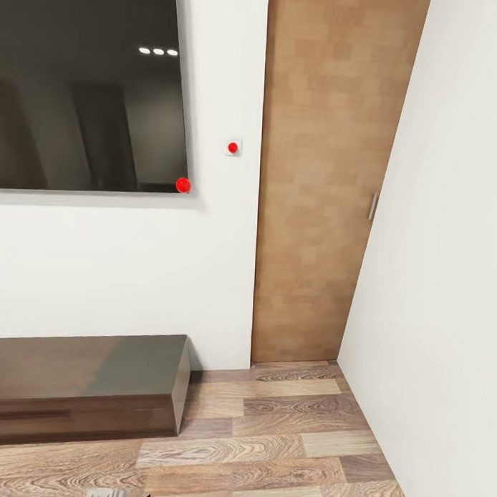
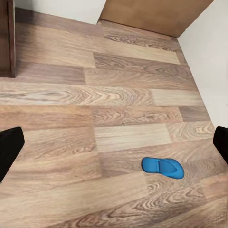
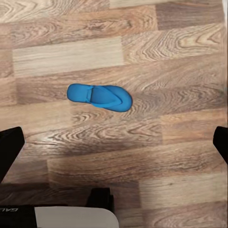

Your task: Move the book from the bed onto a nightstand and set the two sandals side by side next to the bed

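Note:
A bright blue sandal (image 2: 162,166) lies flat on the wood-plank floor in the left wrist view, apart from my left gripper (image 2: 114,147), whose black fingertips (image 2: 9,148) stand wide apart and open. In the right wrist view a blue sandal (image 3: 99,97) lies on the planks beyond my right gripper (image 3: 114,145), which is also open with nothing between its fingertips (image 3: 9,148). I cannot tell whether both views show the same sandal. The book, the bed and the nightstands are out of view.
Ahead in the head view, a dark wall screen (image 1: 89,85) hangs above a long low brown cabinet (image 1: 86,386). A wooden door (image 1: 330,180) stands shut in the corner beside a white wall (image 1: 448,284). Bare plank floor (image 1: 270,450) lies between them.

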{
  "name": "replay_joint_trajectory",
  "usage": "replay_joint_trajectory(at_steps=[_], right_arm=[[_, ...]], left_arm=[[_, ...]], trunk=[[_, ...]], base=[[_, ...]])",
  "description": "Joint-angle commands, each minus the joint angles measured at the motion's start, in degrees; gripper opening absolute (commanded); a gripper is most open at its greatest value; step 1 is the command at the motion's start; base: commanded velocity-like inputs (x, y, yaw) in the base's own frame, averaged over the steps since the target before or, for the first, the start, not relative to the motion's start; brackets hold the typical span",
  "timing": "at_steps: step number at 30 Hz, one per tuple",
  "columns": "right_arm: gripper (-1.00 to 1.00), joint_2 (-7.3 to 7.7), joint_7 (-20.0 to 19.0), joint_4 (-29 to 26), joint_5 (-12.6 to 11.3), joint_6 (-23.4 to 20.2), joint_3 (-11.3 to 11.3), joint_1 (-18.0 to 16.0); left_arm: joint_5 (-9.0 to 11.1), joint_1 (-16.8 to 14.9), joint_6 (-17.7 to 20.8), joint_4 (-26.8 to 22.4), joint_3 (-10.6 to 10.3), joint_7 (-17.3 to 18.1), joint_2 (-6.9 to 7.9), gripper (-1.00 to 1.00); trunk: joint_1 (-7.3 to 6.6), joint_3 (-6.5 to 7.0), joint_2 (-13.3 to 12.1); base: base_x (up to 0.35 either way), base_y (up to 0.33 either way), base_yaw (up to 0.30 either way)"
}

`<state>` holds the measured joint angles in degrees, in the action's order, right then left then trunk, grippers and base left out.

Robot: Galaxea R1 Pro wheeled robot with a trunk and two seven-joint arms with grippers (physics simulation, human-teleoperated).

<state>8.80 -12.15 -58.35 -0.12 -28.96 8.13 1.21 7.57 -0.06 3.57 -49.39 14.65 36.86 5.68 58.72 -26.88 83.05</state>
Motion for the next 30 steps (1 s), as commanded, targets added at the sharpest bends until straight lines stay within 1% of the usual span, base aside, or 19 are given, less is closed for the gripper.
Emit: replay_joint_trajectory(at_steps=[1, 2, 3, 6, 7, 8, 9, 11, 13, 14, 17, 18, 19, 20, 21, 22, 25, 27, 30], right_arm=[[1.00, -0.01, -0.29, -2.42, 1.53, -1.67, 0.05, 0.02], [1.00, -0.03, -0.30, -3.50, 2.47, -2.38, 0.01, 0.00], [1.00, -0.05, -0.31, -5.52, 4.77, -3.91, -0.04, 0.01], [1.00, -0.08, -0.46, -8.25, 8.70, -6.51, -0.20, 0.00], [1.00, -0.09, -0.94, -10.06, 12.47, -9.26, -0.29, -0.01], [1.00, -0.09, -1.21, -10.44, 13.65, -10.10, -0.33, 0.00], [1.00, -0.09, -2.34, -11.11, 17.13, -11.91, -0.66, 0.00], [1.00, -0.10, -4.11, -11.51, 22.66, -12.85, -2.84, 0.00], [1.00, -0.07, -5.00, -11.61, 25.70, -13.03, -4.62, 0.01], [1.00, -0.01, -5.92, -11.66, 28.51, -13.08, -6.34, 0.01], [1.00, 0.03, -7.28, -11.24, 31.76, -12.38, -8.04, 0.01], [1.00, 0.08, -8.10, -10.13, 33.20, -10.55, -8.70, 0.02], [1.00, 0.08, -8.57, -8.94, 33.72, -8.46, -8.92, 0.02], [1.00, 0.08, -9.33, -6.93, 34.46, -4.71, -9.22, 0.02], [1.00, 0.10, -10.74, -3.05, 35.02, 5.22, -9.51, 0.00], [1.00, 0.09, -11.10, -2.36, 35.07, 7.68, -9.55, 0.01], [1.00, 0.08, -12.65, -0.42, 35.10, 14.80, -9.60, 0.00], [1.00, 0.05, -13.66, 0.24, 35.10, 16.66, -9.63, 0.00], [1.00, -0.01, -17.77, 0.77, 35.15, 18.87, -9.90, 0.01]], left_arm=[[0.64, -0.01, 0.35, -0.05, 0.79, 0.34, 0.01, 1.00], [0.70, 0.00, 0.34, -0.06, 1.04, 0.37, 0.01, 1.00], [0.80, -0.01, 0.32, -0.07, 1.41, 0.42, 0.02, 1.00], [0.85, 0.00, 0.31, -0.10, 1.72, 0.45, 0.03, 1.00], [0.89, -0.02, 0.30, -0.16, 1.88, 0.47, 0.03, 1.00], [0.90, -0.02, 0.30, -0.16, 1.91, 0.48, 0.03, 1.00], [0.90, 0.00, 0.30, -0.17, 1.98, 0.48, 0.03, 1.00], [0.86, 0.01, 0.29, -0.17, 2.02, 0.49, -0.05, 1.00], [0.83, 0.01, 0.29, -0.14, 2.01, 0.49, -0.09, 1.00], [0.82, 0.01, 0.29, -0.12, 1.98, 0.47, -0.12, 1.00], [0.76, 0.02, 0.29, -0.11, 1.93, 0.44, -0.19, 1.00], [0.73, 0.00, 0.28, -0.10, 1.91, 0.43, -0.24, 1.00], [0.73, -0.01, 0.23, -0.10, 1.90, 0.42, -0.27, 1.00], [0.71, -0.02, 0.14, -0.09, 1.87, 0.43, -0.32, 1.00], [0.70, -0.02, -0.03, -0.09, 1.82, 0.45, -0.37, 1.00], [0.70, -0.02, -0.05, -0.09, 1.81, 0.44, -0.38, 1.00], [0.70, 0.00, -0.11, -0.04, 1.78, 0.42, -0.41, 1.00], [0.70, 0.01, -0.12, -0.02, 1.75, 0.41, -0.44, 1.00], [0.70, -0.01, -0.14, -0.02, 1.71, 0.41, -0.48, 1.00]], trunk=[[0.00, -0.05, 0.03], [0.00, -0.05, 0.03], [0.00, -0.05, 0.03], [0.00, -0.05, 0.03], [0.00, -0.05, 0.03], [0.00, -0.05, 0.03], [0.00, -0.05, 0.03], [0.00, -0.05, 0.03], [0.00, -0.05, 0.03], [0.00, -0.05, 0.03], [0.00, -0.05, 0.03], [0.00, -0.05, 0.03], [0.00, -0.05, 0.03], [0.00, -0.05, 0.03], [0.00, -0.05, 0.03], [0.00, -0.05, 0.03], [0.00, -0.05, 0.03], [0.00, -0.05, 0.03], [0.00, -0.05, 0.03]], base=[[0.000, 0.000, 0.000], [0.000, 0.000, 0.000], [0.000, 0.000, 0.000], [0.000, 0.000, 0.000], [0.000, 0.000, 0.000], [0.000, 0.000, 0.000], [0.000, 0.000, 0.000], [0.000, 0.000, 0.000], [0.000, 0.000, 0.000], [0.000, 0.000, 0.000], [0.000, 0.000, 0.000], [0.000, 0.000, 0.000], [0.000, 0.000, 0.000], [0.000, 0.000, 0.000], [0.000, 0.000, 0.000], [0.000, 0.000, 0.000], [0.000, 0.000, 0.000], [0.000, 0.000, 0.000], [0.000, 0.000, 0.000]])
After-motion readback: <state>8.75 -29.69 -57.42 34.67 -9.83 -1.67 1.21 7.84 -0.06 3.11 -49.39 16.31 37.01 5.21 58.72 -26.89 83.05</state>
